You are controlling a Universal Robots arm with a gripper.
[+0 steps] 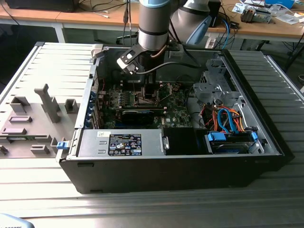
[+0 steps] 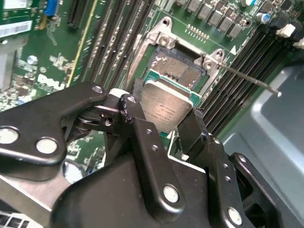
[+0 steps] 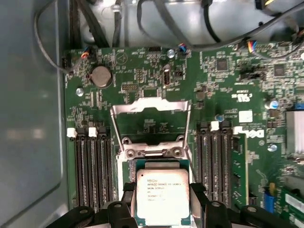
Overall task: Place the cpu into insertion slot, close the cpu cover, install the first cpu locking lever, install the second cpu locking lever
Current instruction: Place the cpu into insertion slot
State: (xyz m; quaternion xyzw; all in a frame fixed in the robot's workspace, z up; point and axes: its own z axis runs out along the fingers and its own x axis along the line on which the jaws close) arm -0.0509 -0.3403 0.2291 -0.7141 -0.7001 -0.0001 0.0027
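Silvery square cpu hangs flat just above the dark-centred insertion slot; the thin metal cpu cover stands flipped open.

My work surface is a ribbed grey metal table spanning the lower frame and both side edges of the exterior view. An open black computer case lies directly on it at centre. A grey moulded panel lies flat at centre left, just beside the case.
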